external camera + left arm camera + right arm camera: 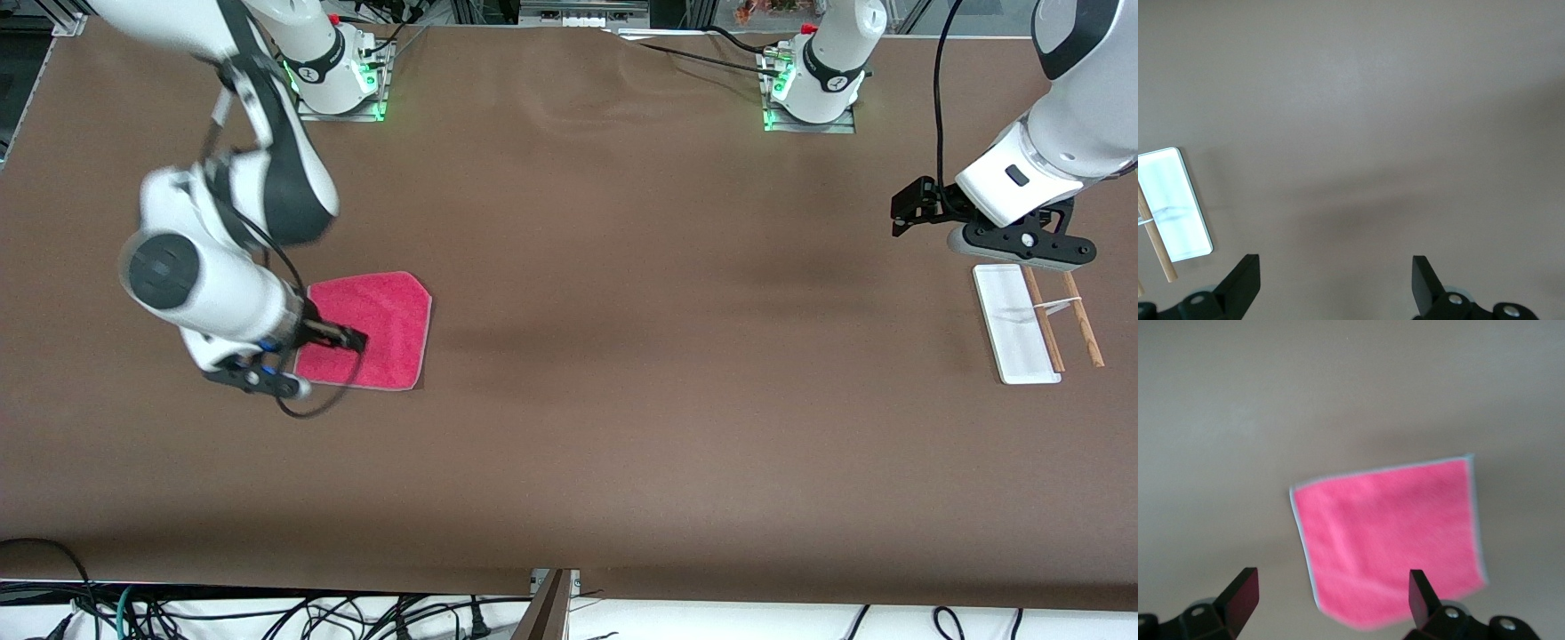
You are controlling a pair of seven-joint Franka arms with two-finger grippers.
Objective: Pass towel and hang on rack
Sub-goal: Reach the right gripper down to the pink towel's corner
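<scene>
The right gripper (pixel 347 339) hangs over the towel (pixel 373 329) with its fingers (pixel 1241 597) spread wide apart, holding nothing. The towel lies flat on the brown table (pixel 622 400), pink-red face up with a pale trim along its edges, toward the right arm's end of the table. The left gripper (pixel 907 213) waits in the air well apart from the towel, near the rack (pixel 1018 324); its fingers (pixel 1245 283) are also spread apart and hold nothing. The rack lies on the table toward the left arm's end, its white base flat with two thin brown rods beside it
</scene>
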